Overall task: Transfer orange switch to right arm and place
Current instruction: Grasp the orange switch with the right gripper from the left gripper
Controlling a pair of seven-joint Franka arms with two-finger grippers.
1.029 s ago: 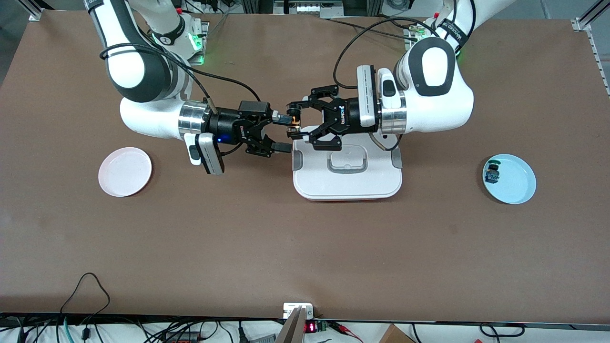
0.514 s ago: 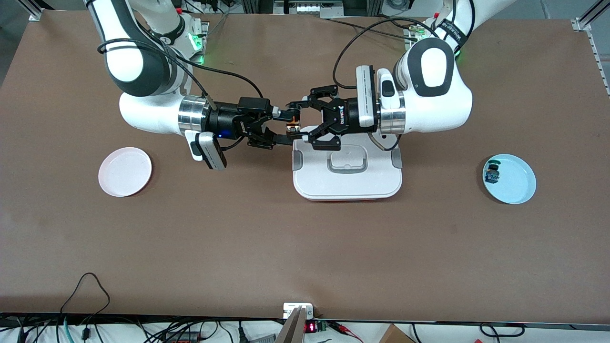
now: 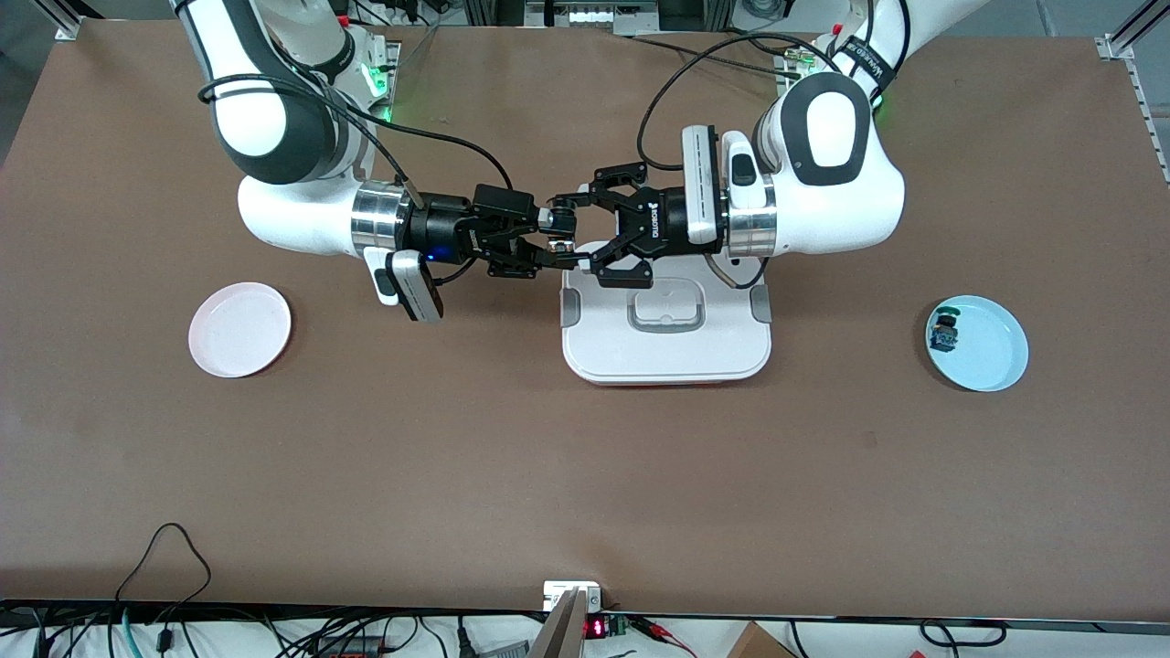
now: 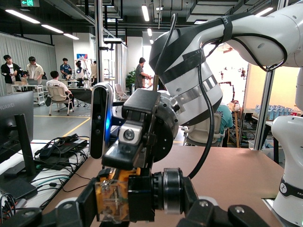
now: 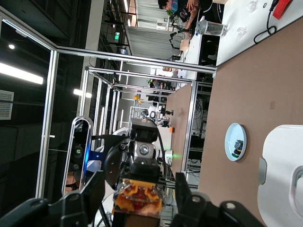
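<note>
The orange switch (image 3: 559, 240) hangs in the air over the edge of the white container, held by my left gripper (image 3: 563, 235), the claw-like one. In the left wrist view that gripper (image 4: 142, 201) is shut on the switch (image 4: 113, 198), one pad on the orange block and one on the silver button end. My right gripper (image 3: 554, 239) has its slim fingers on either side of the switch. In the right wrist view the right gripper (image 5: 137, 201) is open, with a gap between each finger and the switch (image 5: 139, 196).
A white lidded container (image 3: 667, 334) sits mid-table under the left gripper. A pink plate (image 3: 239, 329) lies toward the right arm's end. A light blue plate (image 3: 987, 352) with the blue switch (image 3: 944, 334) lies toward the left arm's end.
My right gripper has moved in toward the left gripper, and its open fingers now straddle the switch. The left gripper has kept still with the switch.
</note>
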